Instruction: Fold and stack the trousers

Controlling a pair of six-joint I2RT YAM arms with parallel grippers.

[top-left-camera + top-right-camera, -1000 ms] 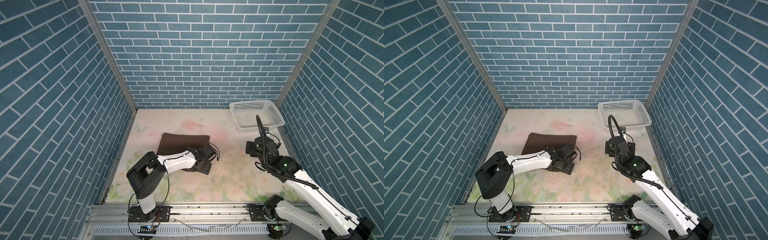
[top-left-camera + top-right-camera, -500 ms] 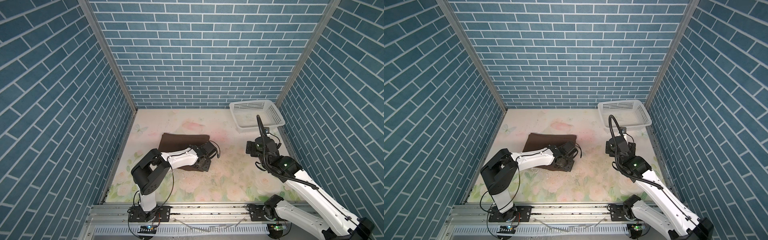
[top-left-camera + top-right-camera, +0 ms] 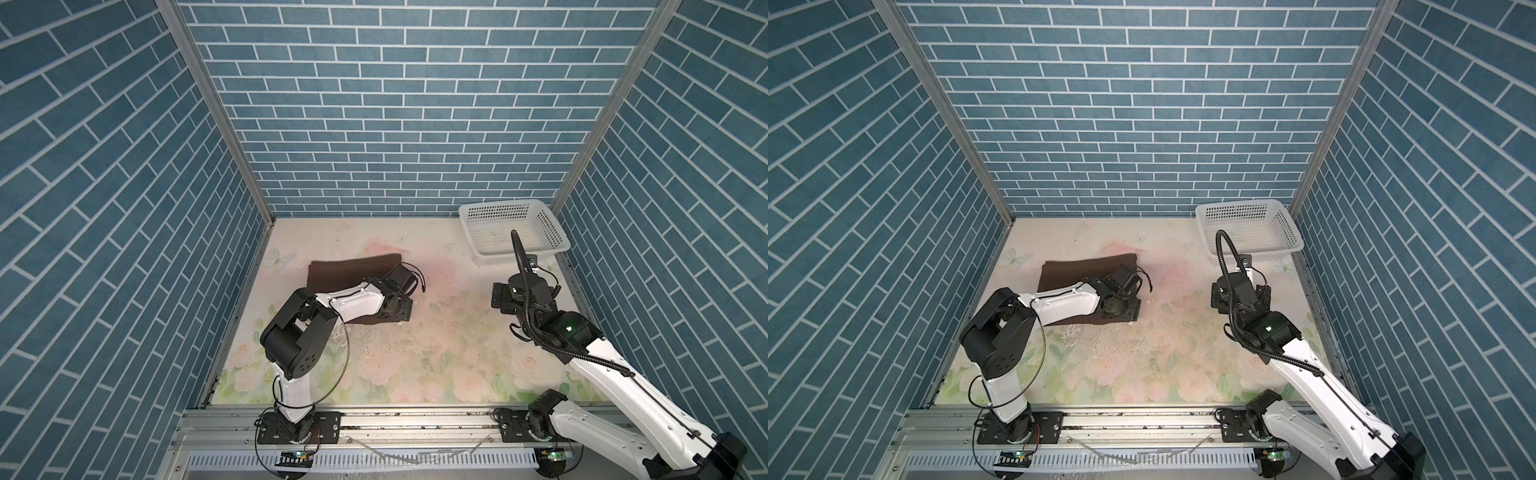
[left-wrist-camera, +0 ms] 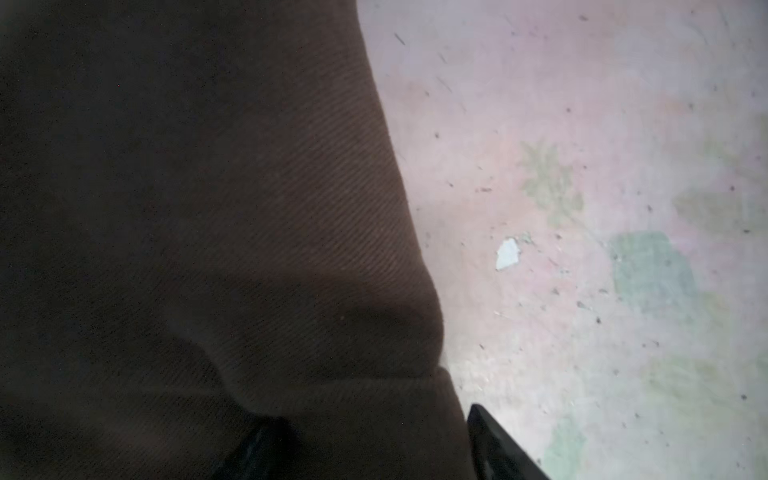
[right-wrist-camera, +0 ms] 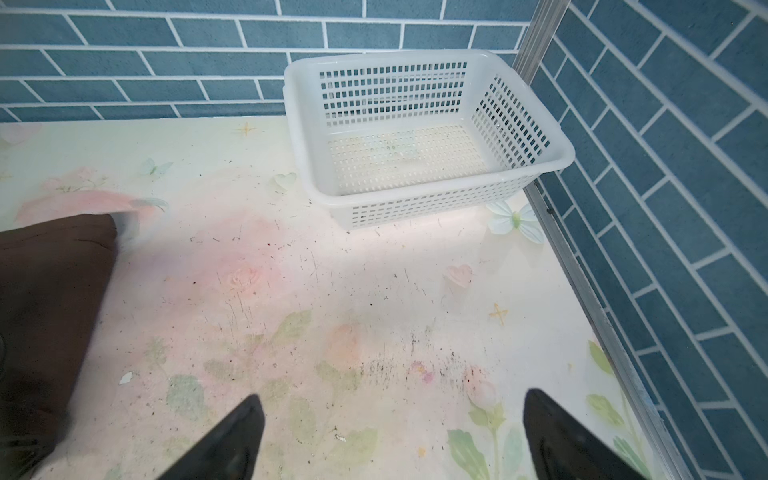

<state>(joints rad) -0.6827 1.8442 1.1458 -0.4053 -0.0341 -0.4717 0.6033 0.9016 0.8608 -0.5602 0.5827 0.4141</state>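
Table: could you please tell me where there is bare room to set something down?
Free: the middle of the table, between the trousers and the right gripper; the near strip between the arm bases. Crowded: the far right corner with the basket, and the left side under the left arm.

Nothing in the room could be read: no word, number or brand. The only likely spot was a small pale plate point(image 3: 533, 262) at the wrist end of the right arm point(image 3: 602, 365), and its dark marks were too small to make out in either top view. The tabletop point(image 3: 436, 332) carried printed flowers, butterflies and hearts, with no lettering among them that I could see.
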